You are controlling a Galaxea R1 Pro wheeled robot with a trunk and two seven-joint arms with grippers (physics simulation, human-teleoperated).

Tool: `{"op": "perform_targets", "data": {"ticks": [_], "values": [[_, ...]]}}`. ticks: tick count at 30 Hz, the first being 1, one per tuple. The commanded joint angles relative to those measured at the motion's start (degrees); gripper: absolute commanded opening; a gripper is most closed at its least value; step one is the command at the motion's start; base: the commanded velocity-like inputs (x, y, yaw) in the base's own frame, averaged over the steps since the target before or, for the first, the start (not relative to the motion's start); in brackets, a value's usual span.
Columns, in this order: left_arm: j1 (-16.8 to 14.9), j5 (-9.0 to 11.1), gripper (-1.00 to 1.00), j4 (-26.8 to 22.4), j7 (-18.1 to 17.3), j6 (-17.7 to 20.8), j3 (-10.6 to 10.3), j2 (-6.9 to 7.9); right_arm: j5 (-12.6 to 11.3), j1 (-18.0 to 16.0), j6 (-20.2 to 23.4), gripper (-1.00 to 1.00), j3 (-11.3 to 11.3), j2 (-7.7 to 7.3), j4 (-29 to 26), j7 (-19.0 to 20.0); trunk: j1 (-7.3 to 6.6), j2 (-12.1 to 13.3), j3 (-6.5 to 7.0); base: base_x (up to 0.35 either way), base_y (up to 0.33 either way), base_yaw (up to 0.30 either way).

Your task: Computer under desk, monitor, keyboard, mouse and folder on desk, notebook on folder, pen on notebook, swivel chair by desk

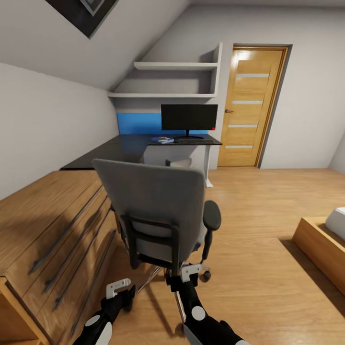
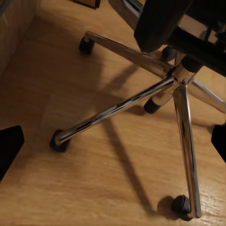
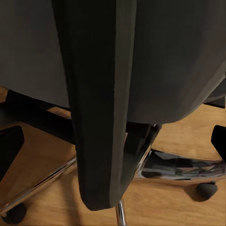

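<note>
Two spread end effectors [image 1: 117,288] [image 1: 190,271] flank swivel chair's [image 1: 155,206] grey-upholstered back, chrome legs.

Two black arms with white round joint caps are seen in the head view. Each is ended by a black tool, left [image 1: 118,289] and right [image 1: 190,271], fitted with a pale grey bracket and black fingers.

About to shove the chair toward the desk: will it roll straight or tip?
The chair will likely roll easily: its star base rides on small casters over smooth wood floor. Casters swivel, so it may veer or spin. Pushing high on the tall backrest could tilt it; the right tool is low, which seems safer.
</note>
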Motion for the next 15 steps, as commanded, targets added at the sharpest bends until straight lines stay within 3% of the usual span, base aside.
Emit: {"op": "perform_targets", "data": {"ticks": [1, 9, 15], "values": [[-0.01, 0.56, 1.0, -0.1, 0.33, 0.21, -0.19, 0.03, -0.6, -0.09, -0.33, 1.0, 0.44, -0.03, 0.06, -0.35, 0.01, -0.02, -0.06, 0.226, 0.0, 0.0], [-0.01, 0.53, 1.0, -0.1, 0.33, 0.23, -0.23, 0.03, -0.6, -0.09, -0.33, 1.0, 0.04, -0.09, 0.09, -0.35, 0.01, -0.02, -0.06, 0.104, 0.0, 0.0], [-0.01, 0.52, 1.0, -0.1, 0.32, 0.22, -0.27, 0.03, -0.58, -0.09, -0.28, 1.0, -2.51, -0.35, 0.1, -0.14, 0.01, -0.02, -0.06, 0.015, 0.0, 0.0]]}}
